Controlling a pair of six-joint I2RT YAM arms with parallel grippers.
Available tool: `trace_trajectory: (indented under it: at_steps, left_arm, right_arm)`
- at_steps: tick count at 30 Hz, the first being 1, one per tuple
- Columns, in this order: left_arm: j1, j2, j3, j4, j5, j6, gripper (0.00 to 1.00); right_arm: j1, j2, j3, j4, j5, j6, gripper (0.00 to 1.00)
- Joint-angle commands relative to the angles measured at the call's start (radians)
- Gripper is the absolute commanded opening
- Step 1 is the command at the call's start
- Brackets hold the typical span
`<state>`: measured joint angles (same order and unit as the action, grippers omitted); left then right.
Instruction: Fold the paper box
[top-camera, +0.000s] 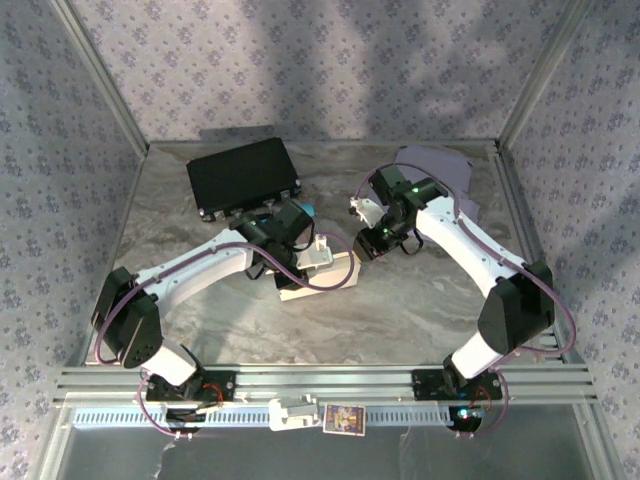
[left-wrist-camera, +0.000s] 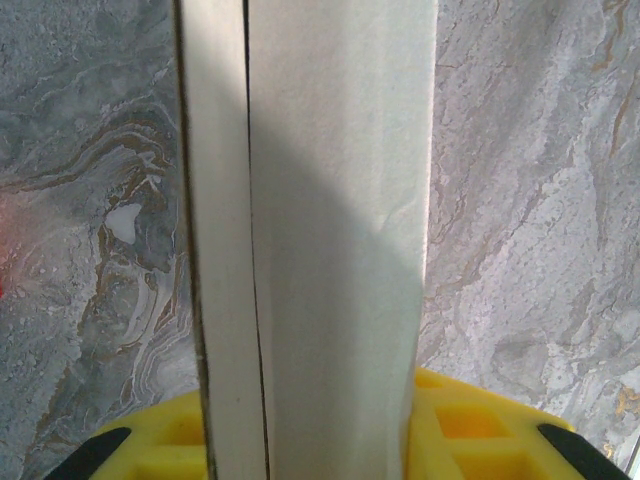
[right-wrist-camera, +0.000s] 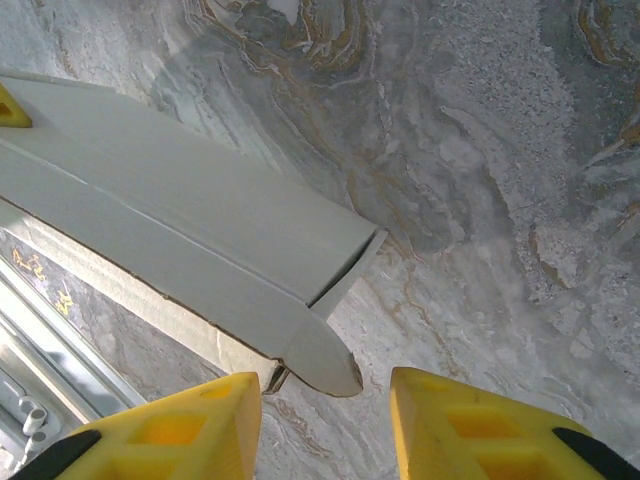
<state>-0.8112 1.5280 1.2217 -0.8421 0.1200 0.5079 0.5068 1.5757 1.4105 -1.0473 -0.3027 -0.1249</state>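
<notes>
Paper box (left-wrist-camera: 330, 200), clamped in left claw (left-wrist-camera: 315, 440), flap (right-wrist-camera: 320, 360) just ahead of right claw (right-wrist-camera: 325, 425), spread apart, empty; risk: crooked crease from an off-line push.

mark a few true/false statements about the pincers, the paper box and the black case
1. The left pincer is clamped on the paper box. True.
2. The right pincer is shut on the box. False: its yellow fingers stand apart, and the box's flap end sits just at the gap with space on both sides.
3. The black case lies at the back left of the table. True.
4. The paper box rests on top of the black case. False: it is in front of the case, over the marbled tabletop.
5. The tabletop is plain white. False: it is grey and marbled.
</notes>
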Motion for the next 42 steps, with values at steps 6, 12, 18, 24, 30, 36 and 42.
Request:
trace_trajectory:
  at_steps: [6,12,18,24,30,36,42]
  left_arm:
    - [0.004,0.008,0.003,-0.014,0.034,0.009,0.31]
    - [0.006,0.01,0.004,-0.014,0.036,0.007,0.31]
    - [0.005,0.013,0.004,-0.014,0.038,0.007,0.31]
    - [0.005,0.023,0.004,-0.014,0.044,0.009,0.31]
    - [0.006,0.04,-0.002,-0.012,0.035,0.006,0.3]
    - [0.001,0.047,-0.007,-0.013,0.035,0.011,0.29]
    - [-0.008,0.06,-0.002,-0.011,0.033,0.008,0.29]
  right_arm:
    - [0.011,0.026,0.015,-0.011,0.003,-0.016,0.32]
    - [0.013,0.034,0.022,-0.013,-0.007,-0.014,0.27]
    - [0.022,0.035,0.026,-0.016,-0.009,-0.014,0.23]
    - [0.026,0.029,0.032,-0.021,0.006,-0.013,0.25]
    - [0.027,0.02,0.019,-0.034,0.019,-0.008,0.27]
    - [0.024,0.001,-0.017,-0.023,0.019,0.007,0.27]
    - [0.025,0.008,-0.004,-0.023,0.023,0.012,0.27]
